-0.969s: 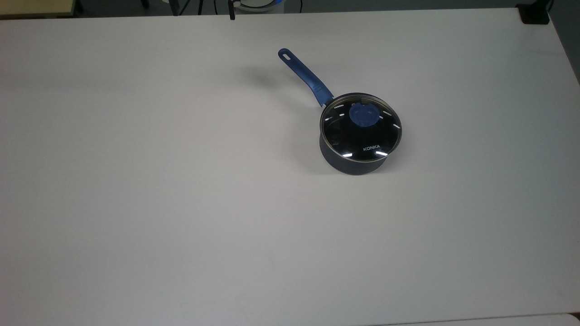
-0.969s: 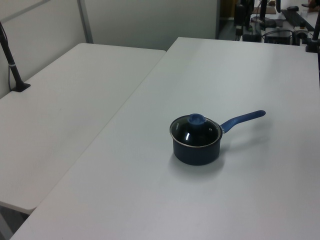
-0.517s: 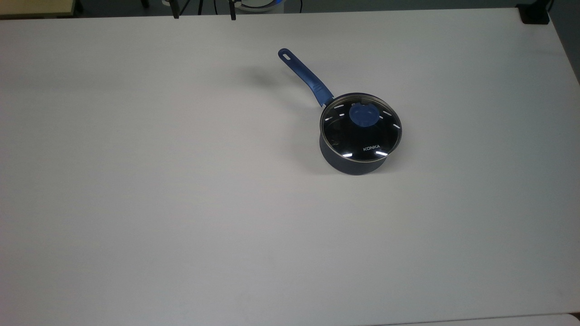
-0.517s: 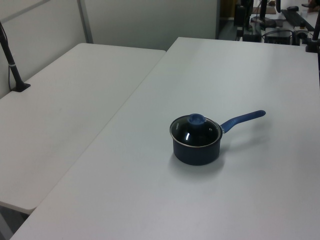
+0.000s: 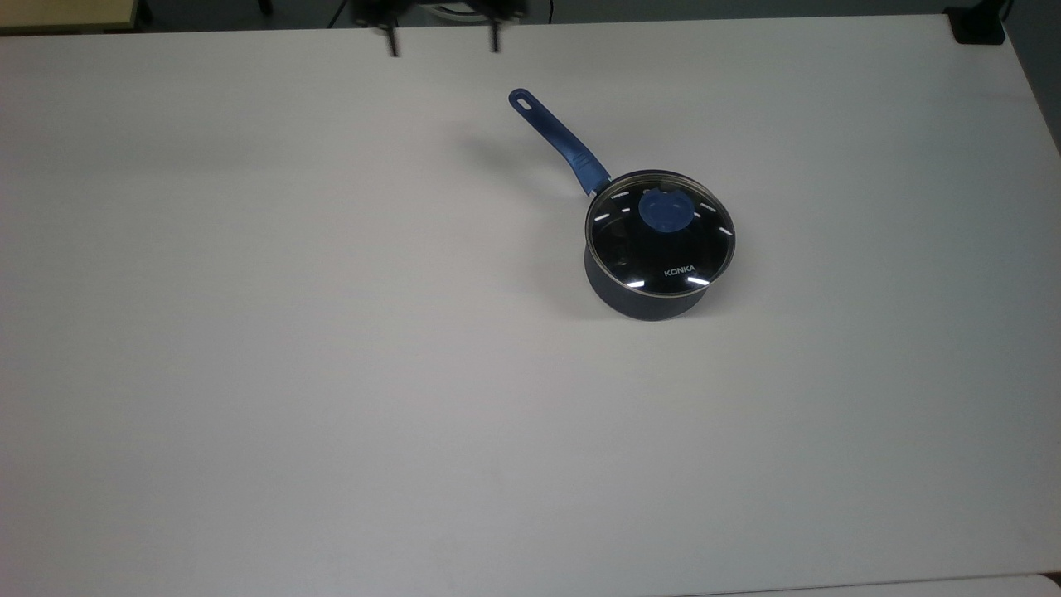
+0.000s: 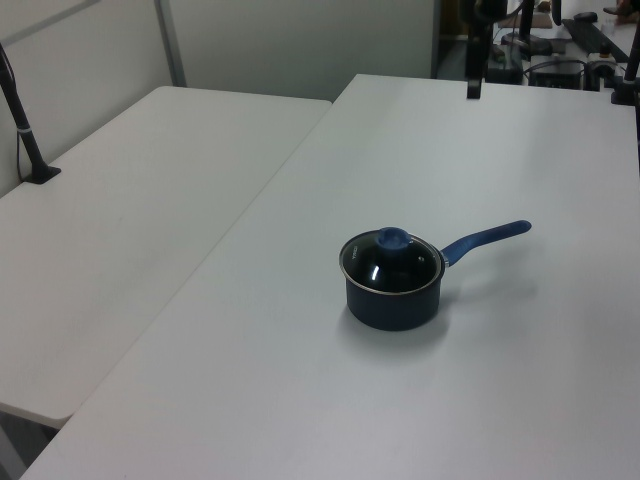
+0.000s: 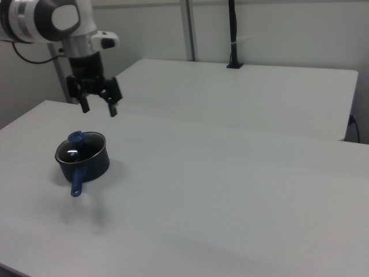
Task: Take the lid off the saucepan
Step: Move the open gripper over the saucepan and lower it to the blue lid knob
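1 round glass lid [image 5: 660,245] caps the dark saucepan [image 5: 638,300]; claw [image 7: 98,108] spread.

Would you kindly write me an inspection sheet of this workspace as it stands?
Surface: white table, bare apart from the pan.
Job's things: lid seated on the saucepan; blue handle points to the top view's upper left.
Clutter: nothing seen.
Gripper: gripper open, in the air, apart from the pan.
Cables: cable on a black post on the adjoining table.
Surroundings: partition walls behind.
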You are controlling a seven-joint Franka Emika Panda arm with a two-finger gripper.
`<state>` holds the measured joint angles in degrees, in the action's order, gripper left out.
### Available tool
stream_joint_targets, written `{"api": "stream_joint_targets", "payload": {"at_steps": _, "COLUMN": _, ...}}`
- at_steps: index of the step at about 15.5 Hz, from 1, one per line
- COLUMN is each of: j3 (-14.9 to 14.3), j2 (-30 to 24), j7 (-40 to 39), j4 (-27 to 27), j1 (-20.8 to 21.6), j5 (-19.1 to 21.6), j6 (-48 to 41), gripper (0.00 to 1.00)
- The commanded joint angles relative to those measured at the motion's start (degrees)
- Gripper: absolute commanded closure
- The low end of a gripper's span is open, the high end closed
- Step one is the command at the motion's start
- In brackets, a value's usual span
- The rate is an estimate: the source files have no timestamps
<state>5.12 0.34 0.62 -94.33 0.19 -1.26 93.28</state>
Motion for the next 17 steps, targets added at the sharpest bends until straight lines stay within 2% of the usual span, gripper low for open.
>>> {"api": "stream_joint_targets", "payload": {"at_steps": 1, "j3": 4.80, "j2": 2.38, "j7": 17.08, "j4": -0.60, "j1": 0.15, "j5": 0.99, "j6": 5.67, "gripper": 0.00}}
{"api": "stream_joint_targets", "payload": {"at_steps": 4, "j3": 7.96, "j2": 6.42, "j7": 29.04, "j4": 0.19, "j1": 2.00, "j5": 1.78, "j6": 11.20, "gripper": 0.00}}
{"api": "stream_joint_targets", "payload": {"at_steps": 6, "j3": 9.55, "j2": 8.36, "j7": 35.56, "j4": 0.37, "j1": 3.58, "j5": 0.82, "j6": 15.33, "gripper": 0.00}}
{"api": "stream_joint_targets", "payload": {"at_steps": 8, "j3": 9.64, "j2": 10.72, "j7": 36.11, "j4": 0.72, "j1": 6.03, "j5": 0.30, "j6": 17.54, "gripper": 0.00}}
{"api": "stream_joint_targets", "payload": {"at_steps": 11, "j3": 9.64, "j2": 16.61, "j7": 36.11, "j4": 3.09, "j1": 10.08, "j5": -6.19, "j6": 18.34, "gripper": 0.00}}
{"api": "stream_joint_targets", "payload": {"at_steps": 14, "j3": 9.64, "j2": 19.96, "j7": 36.38, "j4": 4.06, "j1": 10.88, "j5": -7.35, "j6": 22.90, "gripper": 0.00}}
{"api": "stream_joint_targets", "payload": {"at_steps": 17, "j3": 9.64, "j2": 22.07, "j7": 36.47, "j4": 4.24, "j1": 12.46, "j5": -8.14, "j6": 23.44, "gripper": 0.00}}
